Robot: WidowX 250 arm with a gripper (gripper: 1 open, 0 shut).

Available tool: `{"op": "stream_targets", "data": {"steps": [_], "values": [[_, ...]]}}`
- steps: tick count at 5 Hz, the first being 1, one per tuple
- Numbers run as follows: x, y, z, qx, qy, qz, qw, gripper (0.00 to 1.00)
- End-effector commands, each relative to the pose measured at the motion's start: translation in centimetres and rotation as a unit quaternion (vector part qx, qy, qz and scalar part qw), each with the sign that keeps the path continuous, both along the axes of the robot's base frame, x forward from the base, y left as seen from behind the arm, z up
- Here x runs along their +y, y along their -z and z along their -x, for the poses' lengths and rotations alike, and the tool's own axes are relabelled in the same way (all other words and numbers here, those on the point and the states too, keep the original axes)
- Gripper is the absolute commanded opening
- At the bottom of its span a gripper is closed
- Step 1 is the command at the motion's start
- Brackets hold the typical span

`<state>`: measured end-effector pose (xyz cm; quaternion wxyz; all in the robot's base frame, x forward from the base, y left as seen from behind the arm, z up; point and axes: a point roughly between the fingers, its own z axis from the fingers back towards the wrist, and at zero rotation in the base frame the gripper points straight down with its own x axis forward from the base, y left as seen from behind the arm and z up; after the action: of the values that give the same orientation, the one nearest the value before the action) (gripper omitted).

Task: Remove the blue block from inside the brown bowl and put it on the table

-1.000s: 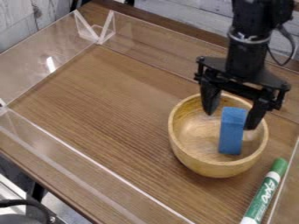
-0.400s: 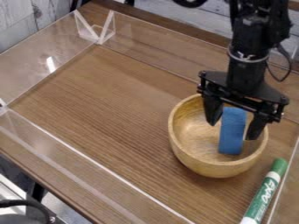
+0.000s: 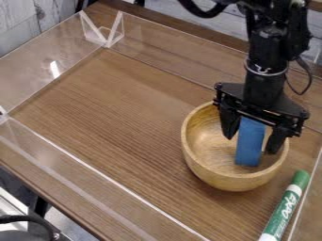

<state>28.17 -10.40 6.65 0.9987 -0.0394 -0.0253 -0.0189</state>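
You're looking at the table point(image 3: 113, 104), a dark wood-grain top with low clear walls point(image 3: 51, 56) along its edges. Most of the surface toward the left and middle of the view carries only reflections from the acrylic.

Your arm point(image 3: 273, 42) comes down from the top right, black, pointing straight down over the bowl.

The bowl point(image 3: 208, 155) sits at the right side of the table, round, light wood, thick rim. It stands flat on the tabletop, near the right edge.

Your gripper point(image 3: 259, 126) hangs over the bowl with its jaws spread wide, one finger point(image 3: 232, 120) on the left of the block and the other on its right. The tips reach below the block's top, inside the bowl's rim. The jaws straddle the block and you have hold of nothing; whether a finger brushes the block's side you cannot tell from this angle.

The block point(image 3: 250, 143) stands upright inside the bowl, bright blue, taller than wide, toward the bowl's right half.

A marker point(image 3: 285, 203), green and white, lies on the table just right of and in front of the bowl, apart from it.
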Motion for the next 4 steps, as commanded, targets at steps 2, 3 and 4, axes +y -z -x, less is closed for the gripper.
{"op": "stream_targets", "data": {"steps": [2,3,4], "values": [[-0.54,-0.29,-0.75,-0.028,0.005,0.005,0.9996,1.00],[-0.60,0.03,-0.86,-0.031,0.004,0.005,0.9995,1.00],[-0.66,0.31,-0.97,-0.033,0.003,0.005,0.9994,1.00]]}}
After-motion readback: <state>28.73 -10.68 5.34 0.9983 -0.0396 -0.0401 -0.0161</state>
